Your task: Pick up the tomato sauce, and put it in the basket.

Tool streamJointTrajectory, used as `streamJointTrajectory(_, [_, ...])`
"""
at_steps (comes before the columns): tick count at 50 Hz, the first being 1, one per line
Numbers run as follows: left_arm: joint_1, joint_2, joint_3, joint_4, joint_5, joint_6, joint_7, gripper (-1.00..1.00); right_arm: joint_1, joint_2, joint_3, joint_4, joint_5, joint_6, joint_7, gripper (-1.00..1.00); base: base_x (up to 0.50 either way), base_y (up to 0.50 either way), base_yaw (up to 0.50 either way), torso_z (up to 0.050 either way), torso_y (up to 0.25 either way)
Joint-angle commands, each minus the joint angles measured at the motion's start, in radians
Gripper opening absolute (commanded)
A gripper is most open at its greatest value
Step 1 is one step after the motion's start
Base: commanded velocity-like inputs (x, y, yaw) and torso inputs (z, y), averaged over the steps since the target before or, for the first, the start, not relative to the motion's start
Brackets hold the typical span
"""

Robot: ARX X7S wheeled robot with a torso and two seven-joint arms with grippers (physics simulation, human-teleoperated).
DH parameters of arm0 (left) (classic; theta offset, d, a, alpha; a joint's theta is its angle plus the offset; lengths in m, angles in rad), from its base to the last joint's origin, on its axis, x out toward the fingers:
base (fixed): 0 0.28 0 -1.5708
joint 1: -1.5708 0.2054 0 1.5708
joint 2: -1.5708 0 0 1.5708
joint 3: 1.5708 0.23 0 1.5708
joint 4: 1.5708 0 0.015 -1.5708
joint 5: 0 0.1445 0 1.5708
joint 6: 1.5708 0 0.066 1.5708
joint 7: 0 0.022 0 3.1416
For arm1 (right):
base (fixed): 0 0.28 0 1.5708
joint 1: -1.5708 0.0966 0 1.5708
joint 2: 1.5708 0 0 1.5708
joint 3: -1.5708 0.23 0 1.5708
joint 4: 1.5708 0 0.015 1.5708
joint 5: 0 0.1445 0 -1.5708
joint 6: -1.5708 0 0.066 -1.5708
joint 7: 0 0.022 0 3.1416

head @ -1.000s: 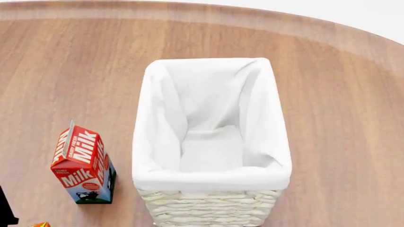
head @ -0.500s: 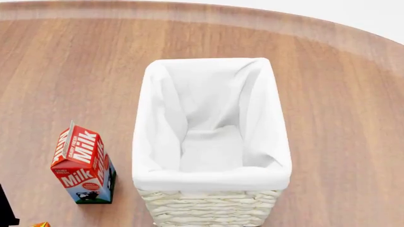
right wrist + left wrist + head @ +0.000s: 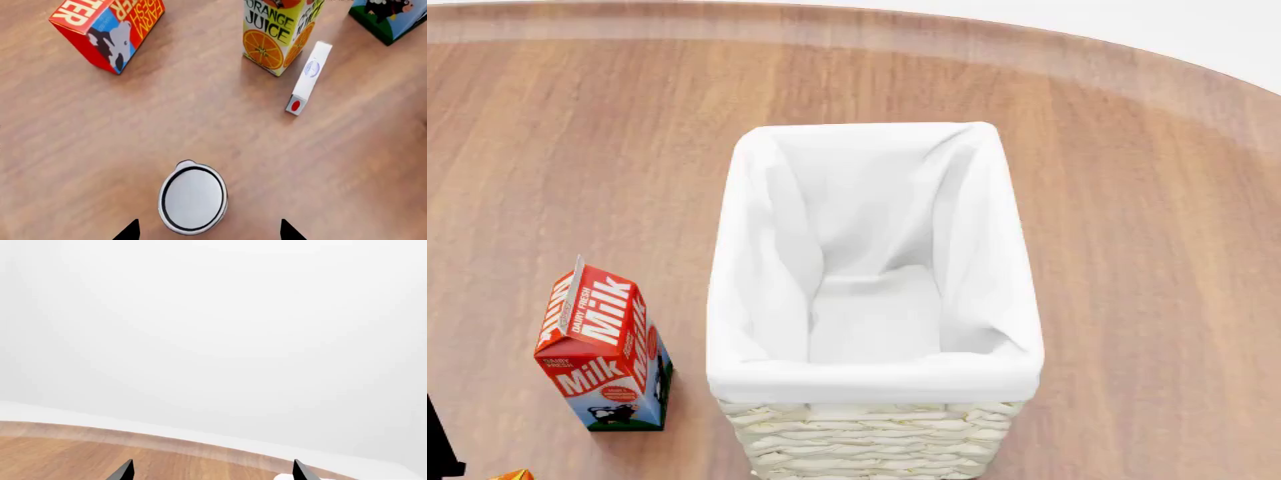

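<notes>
While the left gripper (image 3: 210,475) gapes over the table (image 3: 60,452), head view matches earlier — empty basket (image 3: 874,375), milk carton (image 3: 603,350) to its left. Right gripper (image 3: 208,234) is spread above the tomato sauce (image 3: 192,196) — orange juice carton (image 3: 277,32) beyond.

Head view aimed steeply down over basket (image 3: 874,300) and table (image 3: 1148,200), left wrist view directed nearly level across table edge (image 3: 200,447), right wrist view pointed straight down, close above can top (image 3: 193,196)

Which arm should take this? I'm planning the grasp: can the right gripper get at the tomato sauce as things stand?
Probably yes: the right gripper hangs open above the tomato sauce, nothing between them.
</notes>
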Motion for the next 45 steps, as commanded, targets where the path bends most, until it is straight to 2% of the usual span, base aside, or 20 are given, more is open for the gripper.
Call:
streamJointTrajectory(1, [-0.002, -0.005, 0.002, 0.001, -0.006, 0.001, -0.004, 1.00, 0.001, -0.039, 0.001, 0.054, -0.005, 0.010, -0.054, 1.00, 0.00, 0.00, 0.00, 0.000, 0.000])
streamJointTrajectory(45, [0.001, -0.021, 0.005, 0.000, -0.024, 0.019, -0.010, 1.00, -0.059, -0.106, 0.001, 0.251, -0.070, -0.021, -0.238, 1.00, 0.00, 0.00, 0.00, 0.000, 0.000])
